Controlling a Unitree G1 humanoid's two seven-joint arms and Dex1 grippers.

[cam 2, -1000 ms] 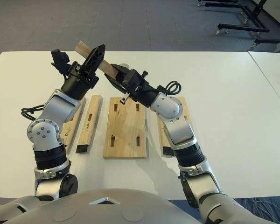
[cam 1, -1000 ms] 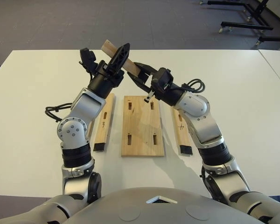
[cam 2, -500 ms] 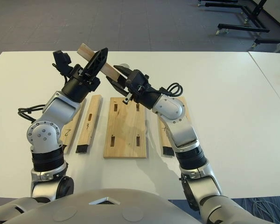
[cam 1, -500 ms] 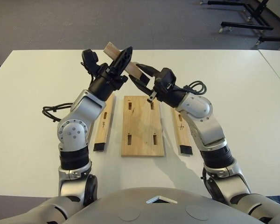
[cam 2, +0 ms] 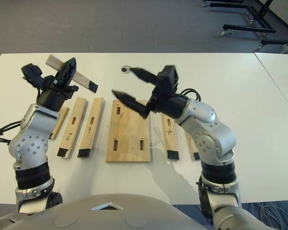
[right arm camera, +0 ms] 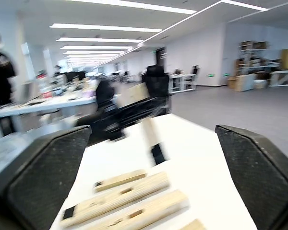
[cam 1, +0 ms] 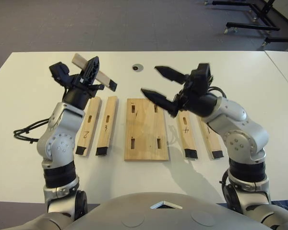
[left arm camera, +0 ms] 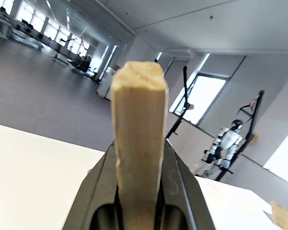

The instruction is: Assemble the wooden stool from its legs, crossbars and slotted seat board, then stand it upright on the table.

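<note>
My left gripper (cam 1: 92, 75) is shut on a wooden crossbar (cam 1: 81, 63) with a black tip, held tilted in the air above the table's left side. In the left wrist view the crossbar's end (left arm camera: 139, 110) stands between the fingers (left arm camera: 93, 191). My right gripper (cam 1: 159, 84) hangs open and empty above the far end of the slotted seat board (cam 1: 146, 132). Its fingers (right arm camera: 33, 177) frame the left gripper and its crossbar (right arm camera: 132, 96) farther off. Two legs (cam 1: 107, 125) lie left of the board, two more (cam 1: 186, 135) right of it. A thinner bar (cam 2: 57, 122) lies at the far left.
The white table (cam 1: 259, 86) has a small round hole (cam 1: 137, 67) beyond the board. Black wheeled stands (cam 1: 252, 24) sit on the floor at the back right. Bare table surface stretches to both sides of the parts and behind them.
The right gripper has let go of the crossbar, opened and drawn back to the right. My left arm has swung left, carrying the crossbar away from the board.
</note>
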